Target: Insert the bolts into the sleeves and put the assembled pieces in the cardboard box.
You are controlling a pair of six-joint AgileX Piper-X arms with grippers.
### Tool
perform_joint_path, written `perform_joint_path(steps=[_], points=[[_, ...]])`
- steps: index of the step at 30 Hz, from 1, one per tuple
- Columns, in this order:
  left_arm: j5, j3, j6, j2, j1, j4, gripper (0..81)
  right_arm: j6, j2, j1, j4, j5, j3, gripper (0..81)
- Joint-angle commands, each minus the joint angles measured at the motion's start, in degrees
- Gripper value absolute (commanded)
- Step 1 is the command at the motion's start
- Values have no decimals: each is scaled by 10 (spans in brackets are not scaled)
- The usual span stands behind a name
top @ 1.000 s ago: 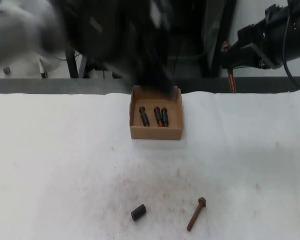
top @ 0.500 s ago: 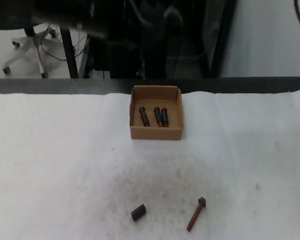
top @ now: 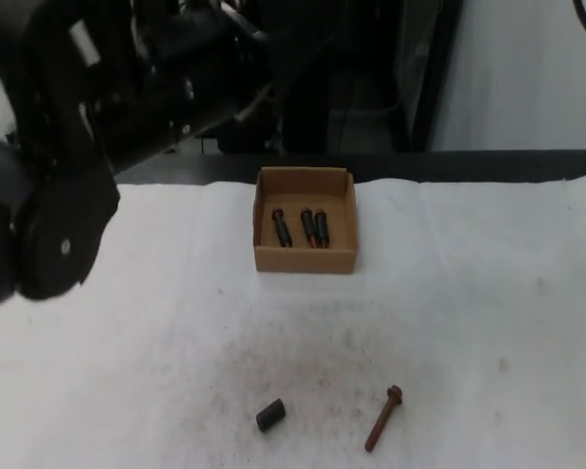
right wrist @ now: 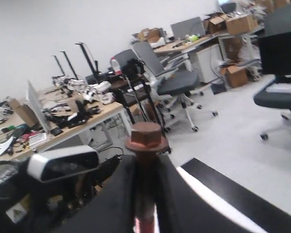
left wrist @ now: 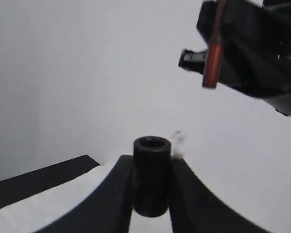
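The left gripper (left wrist: 152, 167) pinches a black sleeve (left wrist: 152, 182) upright between its fingers, and the right gripper (right wrist: 146, 170) clamps a rusty bolt (right wrist: 145, 138), hex head past the fingertips. On the white cloth (top: 488, 293), the cardboard box (top: 305, 260) holds three assembled pieces (top: 308, 227). A loose sleeve (top: 271, 415) and a loose bolt (top: 383, 418) lie nearer, apart.

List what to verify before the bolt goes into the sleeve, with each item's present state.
1. Left tool grips sleeve: ok.
2. Right tool grips bolt: ok.
3. Sleeve open at its free end: ok.
4. Bolt lined up with sleeve: not ok; in the left wrist view they are apart and offset.
5. Box has room: ok; three pieces inside.
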Motion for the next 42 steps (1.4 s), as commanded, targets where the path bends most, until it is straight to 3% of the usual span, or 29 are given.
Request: perform_joint_path(steps=[1,7,11,16,29,36,42], points=[[42,22,14,-15,4,-24,4,4,-4,39,-100,-5,-3,8],[67,42,180,-39,26,-24,4,12,-3,77,-118,-2,-3,8],[49,42,296,-56,41,-24,4,-34,2,95,-108,-2,-3,8],[37,42,294,-75,53,-24,4,-79,16,113,-66,34,-3,8],[37,42,293,-99,53,-24,4,-82,41,146,-72,55,-3,8],[37,42,186,-99,55,-28,4,-82,41,146,-73,55,-3,8],[37,42,176,-99,65,-46,4,-82,41,146,-110,54,-3,8]])
